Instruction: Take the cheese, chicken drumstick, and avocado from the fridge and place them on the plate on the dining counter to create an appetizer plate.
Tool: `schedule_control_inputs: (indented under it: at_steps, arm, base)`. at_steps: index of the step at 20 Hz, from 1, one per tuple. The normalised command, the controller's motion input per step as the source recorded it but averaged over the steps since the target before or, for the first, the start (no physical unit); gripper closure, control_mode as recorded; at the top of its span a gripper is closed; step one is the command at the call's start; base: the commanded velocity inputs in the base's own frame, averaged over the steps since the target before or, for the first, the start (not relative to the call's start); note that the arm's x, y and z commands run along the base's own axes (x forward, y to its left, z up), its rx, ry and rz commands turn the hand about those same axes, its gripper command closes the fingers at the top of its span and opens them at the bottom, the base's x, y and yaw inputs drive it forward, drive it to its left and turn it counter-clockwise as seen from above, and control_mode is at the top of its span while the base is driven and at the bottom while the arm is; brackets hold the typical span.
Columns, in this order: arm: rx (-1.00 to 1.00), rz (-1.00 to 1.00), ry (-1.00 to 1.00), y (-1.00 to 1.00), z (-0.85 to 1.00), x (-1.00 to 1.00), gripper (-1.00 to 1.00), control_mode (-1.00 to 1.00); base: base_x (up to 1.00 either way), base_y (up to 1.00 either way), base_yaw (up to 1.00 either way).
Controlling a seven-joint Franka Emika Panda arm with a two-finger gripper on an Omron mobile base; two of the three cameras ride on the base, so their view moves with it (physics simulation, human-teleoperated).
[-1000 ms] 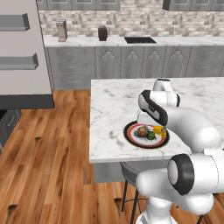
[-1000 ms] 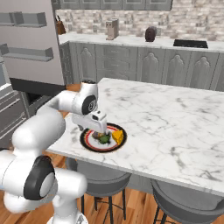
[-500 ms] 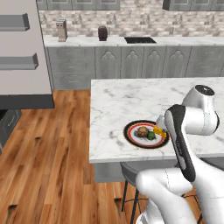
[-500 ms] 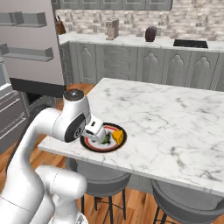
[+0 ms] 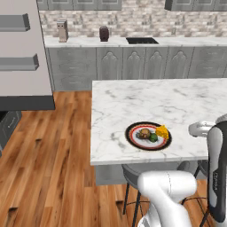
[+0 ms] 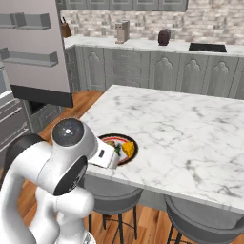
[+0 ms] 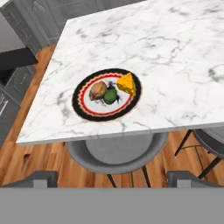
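Note:
The plate [image 7: 106, 113] lies near the front edge of the marble dining counter [image 7: 175, 65]. On it rest the yellow cheese [image 7: 126, 83], the dark green avocado [image 7: 110, 96] and the brown chicken drumstick [image 7: 98, 90], close together. My gripper [image 7: 112, 178] hangs open above and in front of the plate, its fingertips [image 7: 41, 177] wide apart with nothing between them. In the left base view the plate [image 5: 133, 141] carries the cheese [image 5: 162, 131], avocado [image 5: 153, 137] and drumstick [image 5: 144, 133]. My arm hides part of the plate [image 6: 131, 142] in the right base view. The fridge door [image 5: 22, 48] stands at the left.
Grey stools [image 7: 116, 153] sit under the counter's front edge. A wall counter with a black cooktop, a dark jar [image 5: 104, 33] and a small block [image 5: 62, 30] runs along the back. Wood floor [image 5: 53, 146] lies between fridge and island.
My arm has drawn back from above the plate toward the base, and the hand now sits farther from the plate. The three foods stay on the plate.

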Motion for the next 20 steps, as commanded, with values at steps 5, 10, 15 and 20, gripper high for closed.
schedule_control_inputs:
  at_steps: [5, 10, 15, 20]
  arm:
    - [0.00, 0.02, -0.04, -0.33, 0.54, -0.49, -1.00, -1.00]
    - [0.02, 0.00, 0.03, -0.42, 0.25, 0.07, -1.00, -1.00]
    - [0.05, 0.05, 0.06, -0.40, 0.06, 0.50, -1.00, -1.00]
    - [0.04, 0.13, 0.00, -0.31, -0.13, 0.40, -1.00, -1.00]
  base:
    - [0.00, 0.00, 0.00]
    - [0.00, 0.00, 0.00]
    - [0.00, 0.00, 0.00]
    - [0.00, 0.00, 0.00]
